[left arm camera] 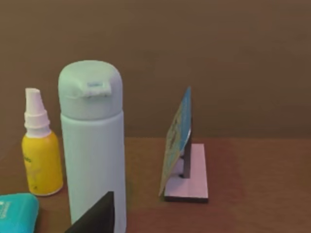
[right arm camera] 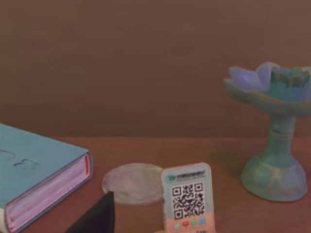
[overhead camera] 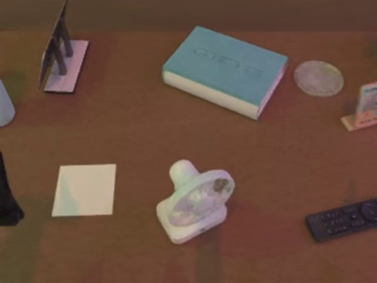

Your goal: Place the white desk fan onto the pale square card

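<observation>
The left gripper is sitting at the table's left edge, showing only as a dark mass in the top view and a dark wedge in its own wrist view; whether it is spread or pressed together cannot be told, and it is holding nothing visible. The pale square card is lying flat near this gripper, to its right. The white desk fan is resting on the table farther out beyond the card, apart from it and not touching it, its round grille facing up toward the camera. Ahead of the left gripper a white bottle is standing close, with a yellow spray bottle beside it and an upright placard on a small white base farther off. The right gripper is appearing only as a dark wedge in its wrist view, its state also impossible to tell; before it are standing a QR-code sign, a round grey disc, the teal book and a lotus-shaped pedestal.
</observation>
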